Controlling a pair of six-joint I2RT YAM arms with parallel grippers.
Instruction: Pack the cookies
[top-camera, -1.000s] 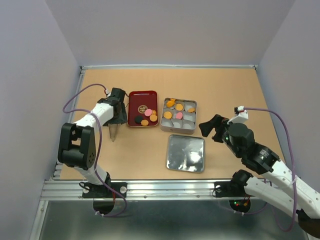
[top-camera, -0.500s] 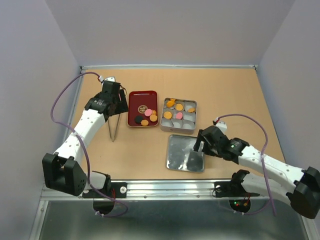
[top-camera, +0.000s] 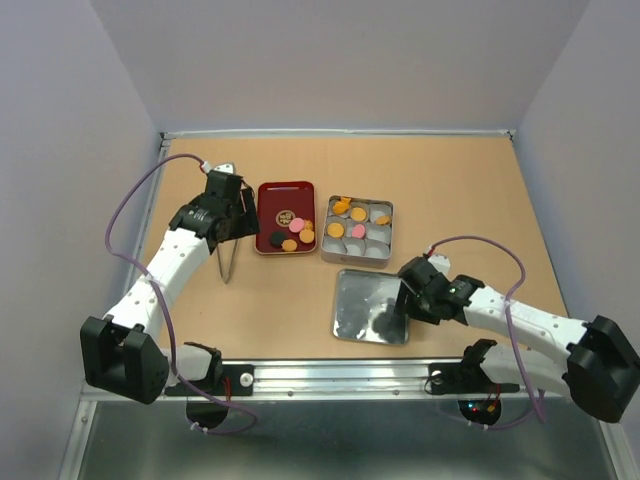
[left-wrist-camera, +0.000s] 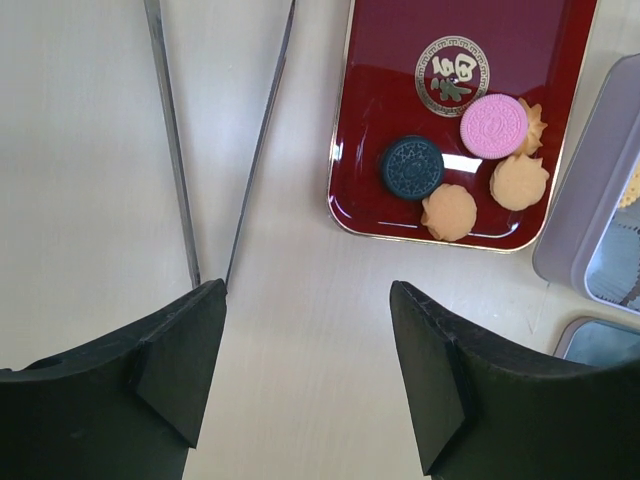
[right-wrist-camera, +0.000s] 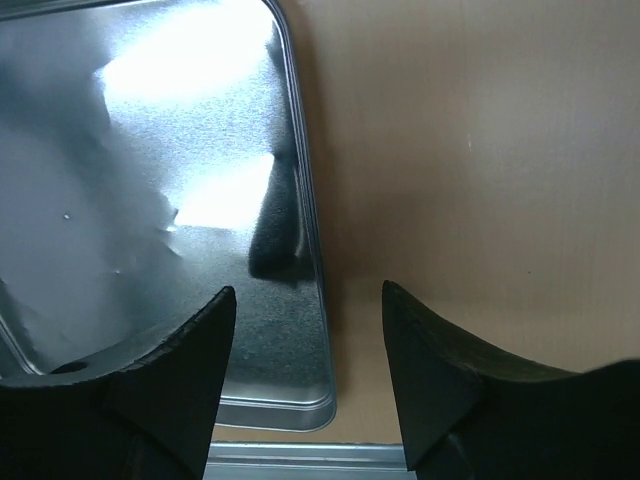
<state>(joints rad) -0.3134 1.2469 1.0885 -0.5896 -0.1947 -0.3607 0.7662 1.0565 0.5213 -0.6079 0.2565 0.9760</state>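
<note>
Several cookies (top-camera: 290, 232) lie in a red tray (top-camera: 270, 195): a pink cookie (left-wrist-camera: 493, 125), a dark one (left-wrist-camera: 411, 166) and orange ones (left-wrist-camera: 449, 212). More orange and pink cookies sit in the compartments of a silver tin (top-camera: 385, 250). Its lid (top-camera: 360, 300) lies flat in front of the tin. My left gripper (top-camera: 238, 222) (left-wrist-camera: 305, 290) hovers open over bare table left of the tray. My right gripper (top-camera: 407, 292) (right-wrist-camera: 308, 290) is open and low, straddling the lid's right rim (right-wrist-camera: 308, 230), one finger over the lid, the other over the table.
Metal tongs (top-camera: 228, 262) (left-wrist-camera: 175, 150) lie on the table left of the red tray, just ahead of my left finger (left-wrist-camera: 180, 360). A metal rail (top-camera: 330, 375) runs along the near table edge. Walls enclose the left, right and back.
My right arm has swung down from a raised pose to the lid's right edge, and its jaws have narrowed. My left arm has stretched out, its gripper shifting up.
</note>
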